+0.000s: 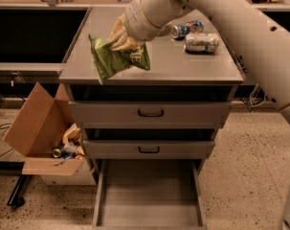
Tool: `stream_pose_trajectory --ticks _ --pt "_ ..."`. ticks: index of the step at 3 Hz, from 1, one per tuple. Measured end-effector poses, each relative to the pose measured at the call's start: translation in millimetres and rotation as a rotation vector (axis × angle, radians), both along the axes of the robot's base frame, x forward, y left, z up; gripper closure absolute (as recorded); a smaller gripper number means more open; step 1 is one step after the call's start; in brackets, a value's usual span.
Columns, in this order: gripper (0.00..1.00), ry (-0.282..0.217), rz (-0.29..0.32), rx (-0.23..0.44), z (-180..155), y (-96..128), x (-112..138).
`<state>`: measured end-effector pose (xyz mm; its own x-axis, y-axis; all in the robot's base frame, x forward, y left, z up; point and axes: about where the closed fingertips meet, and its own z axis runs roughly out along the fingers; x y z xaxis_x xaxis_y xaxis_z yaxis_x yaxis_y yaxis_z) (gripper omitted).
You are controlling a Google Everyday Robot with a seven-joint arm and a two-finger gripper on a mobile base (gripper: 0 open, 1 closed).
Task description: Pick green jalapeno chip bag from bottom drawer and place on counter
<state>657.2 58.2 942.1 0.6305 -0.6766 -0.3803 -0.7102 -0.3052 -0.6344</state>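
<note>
Arm (pixel 240 28) reaches in from the upper right across the worktop (pixel 183 66). Pincer (pixel 121 41) sits above the worktop's left half, pinching the top edge of the green bag (pixel 117 60). The bag hangs tilted below it, its lower corner at the front-left edge; whether it touches the surface cannot be told. Bottom drawer (pixel 149 200) is pulled fully out, bare floor showing. The two upper drawers (pixel 149 113) are slightly out. A can (pixel 185 29) lies on its side at the back right of the worktop, a pale can (pixel 202 42) just beside it. An open cardboard box (pixel 34 128) stands on the floor, left of the cabinet
</note>
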Motion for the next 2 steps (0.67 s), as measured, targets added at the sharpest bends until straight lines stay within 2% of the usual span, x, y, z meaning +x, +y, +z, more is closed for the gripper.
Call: stream_pose_trajectory --ticks 1,2 --pt "1.0 0.014 -0.168 0.03 6.8 -14.9 57.8" --pt "1.0 0.033 -0.251 0.052 2.1 -25.3 87.4"
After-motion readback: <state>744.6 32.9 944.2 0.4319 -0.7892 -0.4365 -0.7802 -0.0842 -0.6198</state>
